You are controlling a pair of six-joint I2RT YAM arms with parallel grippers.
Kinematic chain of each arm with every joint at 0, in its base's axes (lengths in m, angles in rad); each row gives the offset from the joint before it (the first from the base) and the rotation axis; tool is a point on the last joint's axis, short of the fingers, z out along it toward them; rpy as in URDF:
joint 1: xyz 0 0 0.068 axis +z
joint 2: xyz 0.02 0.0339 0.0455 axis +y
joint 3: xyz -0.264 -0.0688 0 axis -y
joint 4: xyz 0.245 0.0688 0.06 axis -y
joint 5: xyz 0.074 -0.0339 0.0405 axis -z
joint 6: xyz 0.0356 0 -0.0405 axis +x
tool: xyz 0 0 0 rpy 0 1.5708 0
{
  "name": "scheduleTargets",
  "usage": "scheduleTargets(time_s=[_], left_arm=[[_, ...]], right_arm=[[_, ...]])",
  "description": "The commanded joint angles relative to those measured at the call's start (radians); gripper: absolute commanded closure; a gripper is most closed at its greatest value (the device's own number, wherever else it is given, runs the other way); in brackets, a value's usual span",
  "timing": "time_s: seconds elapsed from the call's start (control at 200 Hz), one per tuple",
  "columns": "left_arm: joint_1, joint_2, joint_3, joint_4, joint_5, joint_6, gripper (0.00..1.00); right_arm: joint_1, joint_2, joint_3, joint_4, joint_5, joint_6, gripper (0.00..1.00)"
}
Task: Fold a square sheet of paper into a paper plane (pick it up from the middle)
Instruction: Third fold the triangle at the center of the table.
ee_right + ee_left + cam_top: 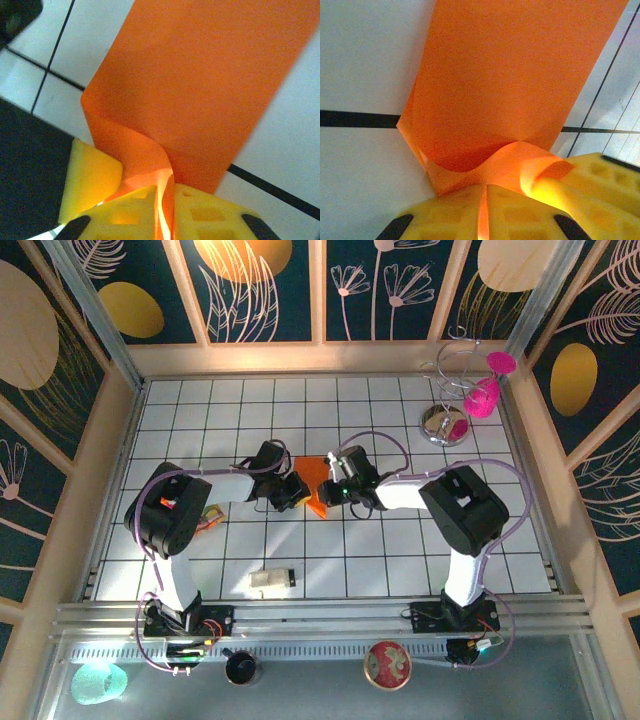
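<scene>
One tight pinch on the square sheet of paper [510, 75]: left end effector [483, 205]; right end effector [167, 212] slightly open around it.

Beige block [271, 581], crinkled wrapper [211, 517]

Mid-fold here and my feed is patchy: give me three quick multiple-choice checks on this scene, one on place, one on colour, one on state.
1. Where is the square sheet of paper?
A) at the centre, between the left gripper and the right gripper
B) at the near edge
C) in the far right corner

2. What colour are the left gripper's fingers?
A) black
B) yellow
C) blue

3. How do the left gripper's jaws stand?
A) wide open
B) shut on nothing
C) shut on the sheet

Answers:
1 A, the top view shows the orange sheet between the two arm tips.
2 B, the left wrist view shows yellow pads.
3 C, the paper's edge is pinched between them.
</scene>
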Motion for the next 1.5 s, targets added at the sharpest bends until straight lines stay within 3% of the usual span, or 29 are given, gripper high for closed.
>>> scheduleTargets(time_s=[0.0, 0.175, 0.506, 1.492], left_arm=[[-0.003, 0.037, -0.008, -0.042, -0.028, 0.006, 0.88], [-0.004, 0.034, -0.005, -0.043, -0.029, 0.004, 0.88], [-0.003, 0.034, -0.008, -0.036, -0.030, 0.001, 0.90], [-0.004, 0.031, -0.004, -0.033, -0.021, -0.005, 0.95]], right_arm=[[-0.050, -0.093, 0.028, -0.036, -0.003, 0.088, 0.78], [-0.097, -0.130, 0.029, -0.093, -0.075, 0.181, 0.78], [-0.010, -0.112, 0.006, -0.091, -0.275, 0.157, 0.99], [0.016, 0.028, 0.038, -0.117, -0.270, 0.138, 1.00]])
